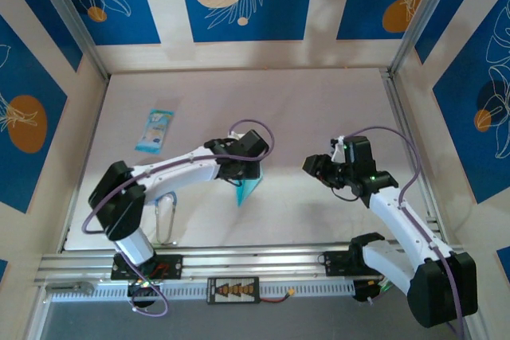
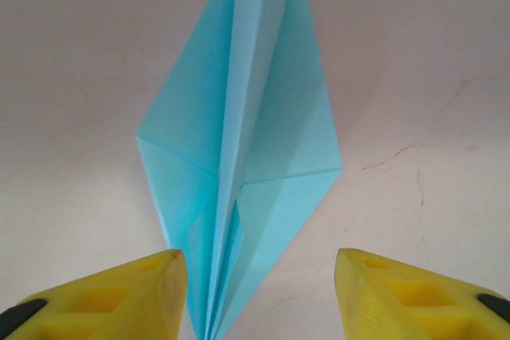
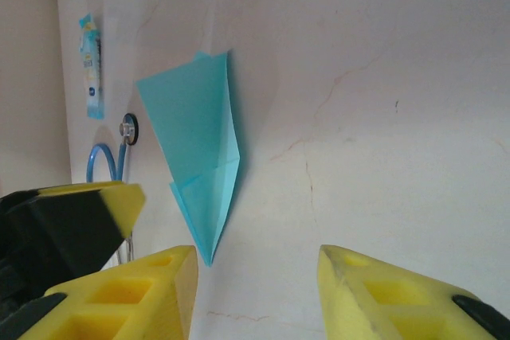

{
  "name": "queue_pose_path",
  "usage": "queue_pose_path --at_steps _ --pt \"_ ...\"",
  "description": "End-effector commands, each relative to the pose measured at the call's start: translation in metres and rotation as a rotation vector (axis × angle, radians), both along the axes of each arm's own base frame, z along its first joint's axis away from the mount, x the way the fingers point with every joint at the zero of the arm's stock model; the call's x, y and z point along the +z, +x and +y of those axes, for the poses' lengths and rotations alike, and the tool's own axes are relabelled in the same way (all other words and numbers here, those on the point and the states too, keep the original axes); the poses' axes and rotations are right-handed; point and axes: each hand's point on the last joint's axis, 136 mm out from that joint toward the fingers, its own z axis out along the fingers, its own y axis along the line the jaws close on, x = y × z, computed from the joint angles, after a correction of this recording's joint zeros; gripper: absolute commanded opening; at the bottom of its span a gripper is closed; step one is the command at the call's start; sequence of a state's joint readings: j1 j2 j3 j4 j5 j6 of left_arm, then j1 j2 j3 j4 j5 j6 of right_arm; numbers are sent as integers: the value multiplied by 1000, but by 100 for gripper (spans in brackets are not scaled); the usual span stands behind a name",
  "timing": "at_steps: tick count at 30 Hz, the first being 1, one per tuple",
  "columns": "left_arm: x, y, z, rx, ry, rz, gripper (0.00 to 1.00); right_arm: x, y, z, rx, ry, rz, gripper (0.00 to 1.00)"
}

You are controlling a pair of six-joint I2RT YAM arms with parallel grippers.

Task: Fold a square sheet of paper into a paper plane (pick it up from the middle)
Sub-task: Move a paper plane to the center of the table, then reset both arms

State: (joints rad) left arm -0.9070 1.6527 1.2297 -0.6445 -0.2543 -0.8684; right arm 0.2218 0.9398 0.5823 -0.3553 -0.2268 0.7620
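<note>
Paper plane (image 2: pixel 239 117) narrow end inside spread left claw (image 2: pixel 259 268), unpinched; right claw (image 3: pixel 256 264) spread, empty, apart.

Your top camera looks steeply down on the table (image 1: pixel 319 117) from above and behind the arms (image 1: pixel 175 169), their bases at the frame's bottom. Your left wrist camera faces the paper plane (image 2: pixel 239 141) close up, mid-frame. Your right wrist camera catches the same plane farther off, left of centre.

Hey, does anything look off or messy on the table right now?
The plane looks slightly lopsided: its tail tips end unevenly, so the folds don't quite match. Thin crack-like lines mark the table beside it. Nothing spilled.
</note>
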Motion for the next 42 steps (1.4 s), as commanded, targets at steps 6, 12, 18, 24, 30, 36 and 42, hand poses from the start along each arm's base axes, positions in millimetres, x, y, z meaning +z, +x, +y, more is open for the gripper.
queue_pose_path --at_steps 6,12,18,24,30,36,42 --pt "51 13 84 39 90 -231 61 19 27 -44 -94 -282 -107 49" --pt "82 25 196 199 221 -434 83 24 81 -96 -170 -683 -346 63" --pt "80 37 296 416 358 -596 100 -7 132 -97 -106 -790 -487 65" --pt "49 69 319 421 400 -656 100 -40 164 -75 21 -865 -615 65" --pt "19 108 298 274 387 -768 100 -24 133 -67 80 -651 -783 63" --pt "-12 126 275 136 280 -789 100 -38 143 -101 -68 -610 -707 85" --pt "-15 125 281 163 260 -829 100 -41 148 -124 -218 -696 -657 99"
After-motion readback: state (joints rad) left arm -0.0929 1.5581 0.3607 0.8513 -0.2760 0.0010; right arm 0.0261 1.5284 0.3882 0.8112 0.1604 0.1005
